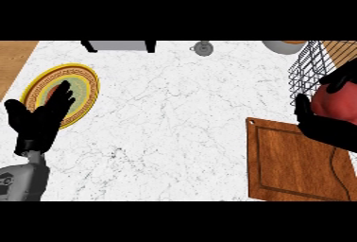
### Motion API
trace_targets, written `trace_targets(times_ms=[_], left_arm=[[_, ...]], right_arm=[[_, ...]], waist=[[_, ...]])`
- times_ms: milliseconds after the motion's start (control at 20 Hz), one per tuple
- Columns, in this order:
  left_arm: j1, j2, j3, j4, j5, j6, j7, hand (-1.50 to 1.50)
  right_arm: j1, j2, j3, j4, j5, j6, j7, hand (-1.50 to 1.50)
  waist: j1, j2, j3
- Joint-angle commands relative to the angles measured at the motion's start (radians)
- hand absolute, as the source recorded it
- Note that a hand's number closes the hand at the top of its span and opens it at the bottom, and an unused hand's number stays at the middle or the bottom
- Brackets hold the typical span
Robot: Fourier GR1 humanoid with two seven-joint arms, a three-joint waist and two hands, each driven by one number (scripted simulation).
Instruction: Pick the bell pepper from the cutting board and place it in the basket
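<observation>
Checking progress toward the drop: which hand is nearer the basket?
Right. The right hand, curled round the pepper, is just below the basket; the left hand rests open far across the counter.

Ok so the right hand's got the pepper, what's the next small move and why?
Probably carry it a bit further up toward the wire basket. The right hand is curled round the red bell pepper, at the cutting board's top edge, beside the basket, not visibly inside.

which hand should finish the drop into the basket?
Right. The right robot hand already curls round the red bell pepper, beside the wire basket. The left robot hand rests open over the plate, far side.
</observation>
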State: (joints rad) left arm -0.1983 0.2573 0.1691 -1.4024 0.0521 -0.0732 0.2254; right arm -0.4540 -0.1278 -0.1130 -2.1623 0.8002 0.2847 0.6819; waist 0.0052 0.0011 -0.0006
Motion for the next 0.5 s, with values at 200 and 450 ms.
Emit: trace_targets(times_ms=[200, 450], left_arm=[[0.023, -0.011, 0.001, 0.018, -0.006, -0.009, -0.031, 0.0], [0.054, -0.02, -0.007, -0.063, -0.015, 0.007, -0.001, 0.0]], right_arm=[[-0.139, -0.187, -0.262, 0.313, -0.121, -0.049, -0.146, 1.5], [-0.004, -0.226, -0.249, 0.417, -0.091, -0.117, -0.342, 1.5]], waist=[[0.0, 0.0, 0.001], [0.0, -0.001, 0.001]])
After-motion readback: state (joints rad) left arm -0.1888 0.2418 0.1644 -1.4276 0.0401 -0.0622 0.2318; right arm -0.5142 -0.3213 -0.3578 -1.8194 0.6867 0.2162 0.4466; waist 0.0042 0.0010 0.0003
